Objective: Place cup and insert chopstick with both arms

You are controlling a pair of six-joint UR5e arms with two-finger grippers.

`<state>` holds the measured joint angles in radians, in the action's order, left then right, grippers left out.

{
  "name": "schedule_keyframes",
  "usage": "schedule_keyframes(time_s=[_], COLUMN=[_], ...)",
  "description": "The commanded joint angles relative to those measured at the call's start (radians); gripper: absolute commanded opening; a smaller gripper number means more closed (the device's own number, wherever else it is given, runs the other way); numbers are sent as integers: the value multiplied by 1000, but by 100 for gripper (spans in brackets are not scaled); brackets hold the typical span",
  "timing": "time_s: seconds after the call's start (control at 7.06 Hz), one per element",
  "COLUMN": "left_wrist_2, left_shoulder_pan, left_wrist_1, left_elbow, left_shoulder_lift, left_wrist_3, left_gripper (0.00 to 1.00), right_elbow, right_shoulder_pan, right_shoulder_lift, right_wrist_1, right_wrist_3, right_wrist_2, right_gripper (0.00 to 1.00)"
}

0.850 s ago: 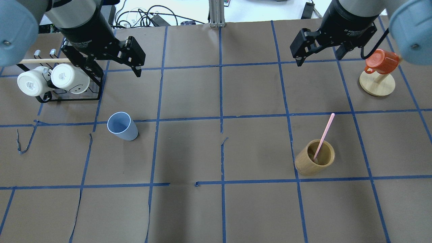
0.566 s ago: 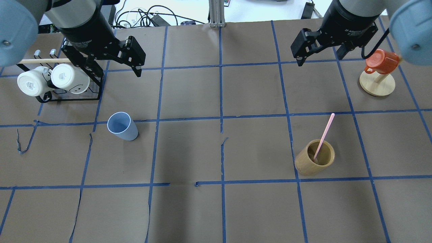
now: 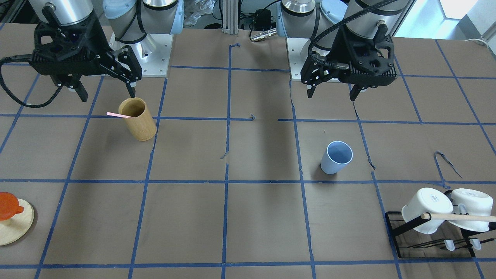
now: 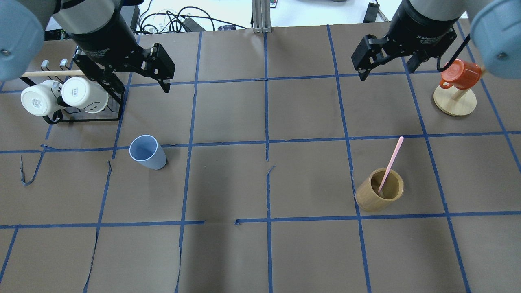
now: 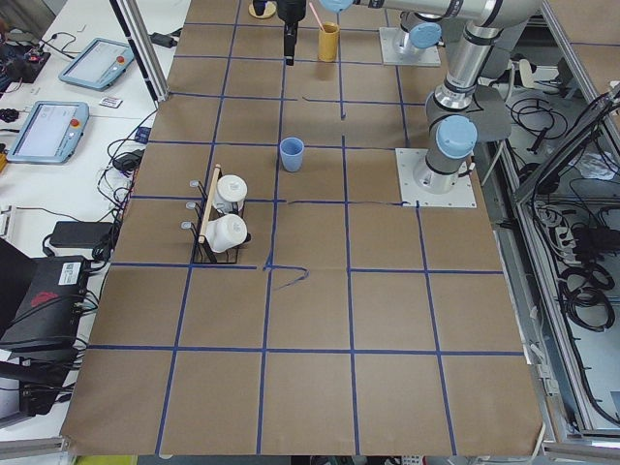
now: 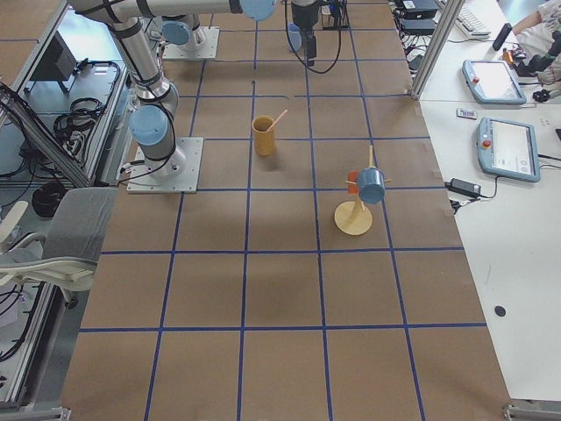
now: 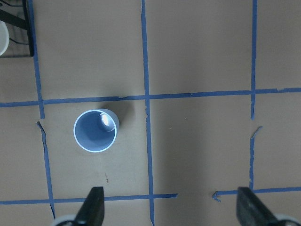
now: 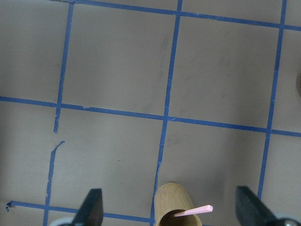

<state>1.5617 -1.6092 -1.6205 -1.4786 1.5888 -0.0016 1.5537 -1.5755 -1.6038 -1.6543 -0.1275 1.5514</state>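
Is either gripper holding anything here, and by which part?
Nothing. The left gripper and right gripper are both open and empty; the cup and chopstick sit untouched.

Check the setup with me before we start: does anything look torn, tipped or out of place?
Only the table cover: its blue tape is broken near the middle, and a blue tape strip lies loose and curled on the robot's left. The cup stands upright; the chopstick leans in the bamboo holder.
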Motion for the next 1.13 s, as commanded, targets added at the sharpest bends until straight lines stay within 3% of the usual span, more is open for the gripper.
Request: schedule_keyframes(time_s=[0.0, 0.42, 0.99], left_wrist_2=[-2, -2, 0], left_shoulder_pan=[0, 0, 0], left_wrist_1=[1, 1, 1], left_elbow=[0, -2, -2], left_shoulder_lift=[0, 0, -1], left_wrist_3=[0, 0, 0], left_gripper=[100, 100, 100], right_elbow=[0, 0, 43], right_shoulder_pan=[0, 3, 25], right_shoulder_lift=[-1, 1, 1], right_wrist_1=[-5, 87, -1], right_wrist_3=[0, 9, 14], right_wrist_2=[6, 7, -1], right_gripper=[100, 100, 100])
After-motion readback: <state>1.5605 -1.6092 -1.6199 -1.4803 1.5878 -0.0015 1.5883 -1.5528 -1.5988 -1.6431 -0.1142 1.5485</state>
